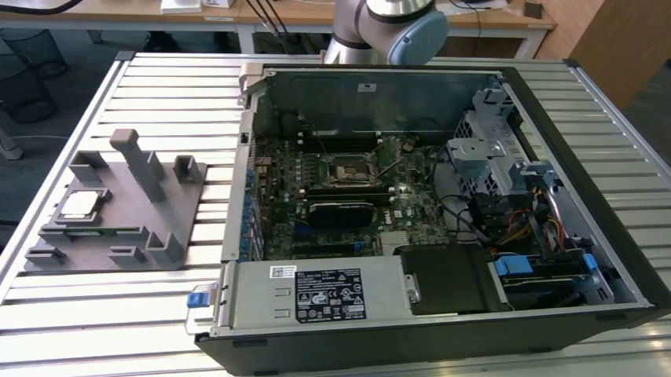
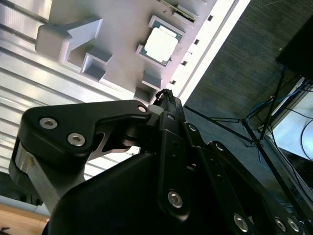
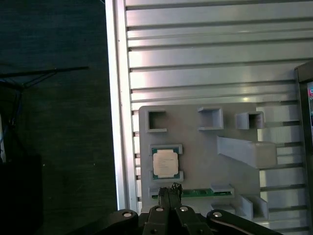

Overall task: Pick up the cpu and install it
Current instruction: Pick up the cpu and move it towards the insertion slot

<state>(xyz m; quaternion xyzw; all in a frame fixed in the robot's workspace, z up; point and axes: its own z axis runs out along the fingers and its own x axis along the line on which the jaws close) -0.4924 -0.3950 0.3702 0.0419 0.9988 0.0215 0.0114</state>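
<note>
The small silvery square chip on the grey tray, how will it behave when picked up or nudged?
The small flat silvery-grey square chip looks thin and rigid, so probably light and unbending. Its smooth metal top may be slippery. Lying flat between raised blocks of the grey plastic tray, it likely won't roll or tip.

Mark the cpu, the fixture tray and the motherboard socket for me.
cpu (image 3: 165, 163): first wrist view, centre of its metal top.
fixture tray (image 3: 195, 147): first wrist view, bare flat base.
motherboard socket (image 1: 344, 173): exterior view, middle of the framed square.
</note>
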